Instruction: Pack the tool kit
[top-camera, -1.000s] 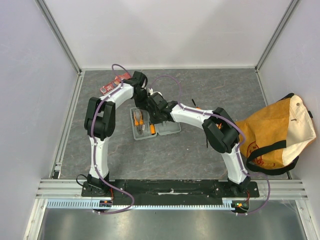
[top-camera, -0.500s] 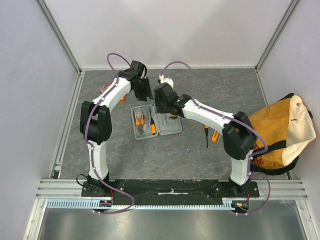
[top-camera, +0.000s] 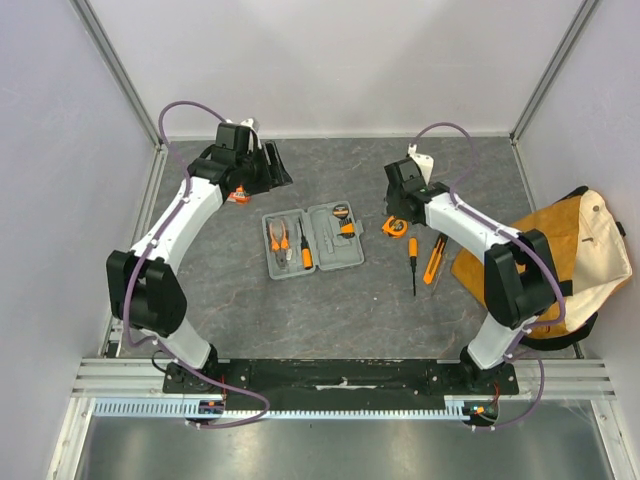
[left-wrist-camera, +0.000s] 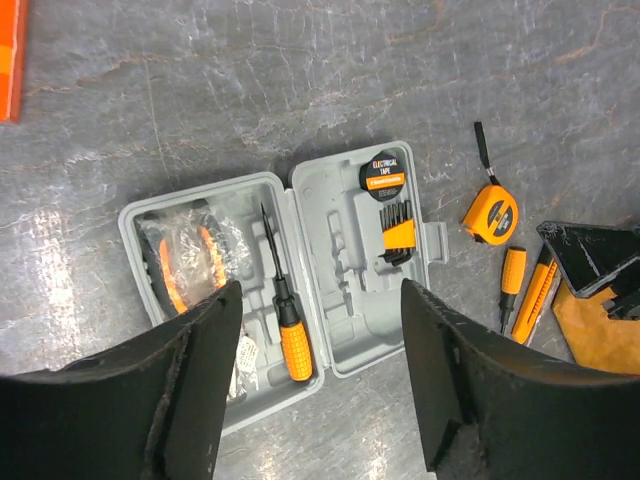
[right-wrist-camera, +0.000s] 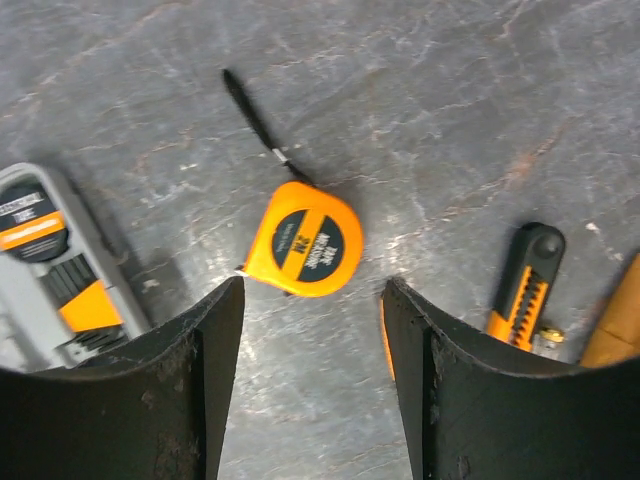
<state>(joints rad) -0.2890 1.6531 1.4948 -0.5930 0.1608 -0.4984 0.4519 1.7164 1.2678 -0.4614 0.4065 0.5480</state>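
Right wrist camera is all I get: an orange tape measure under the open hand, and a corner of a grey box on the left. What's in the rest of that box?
Observer: The grey case lies open. Its left half holds an orange-handled screwdriver and pliers in a clear bag.
Operator: What is the other hand doing?
Observer: The left hand hangs open above the table, looking down at the case and holding nothing.
Operator: Is anything else loose that I can't see?
Observer: A second screwdriver lies on the table beside the utility knife, with a tan bag just beyond them on the right.
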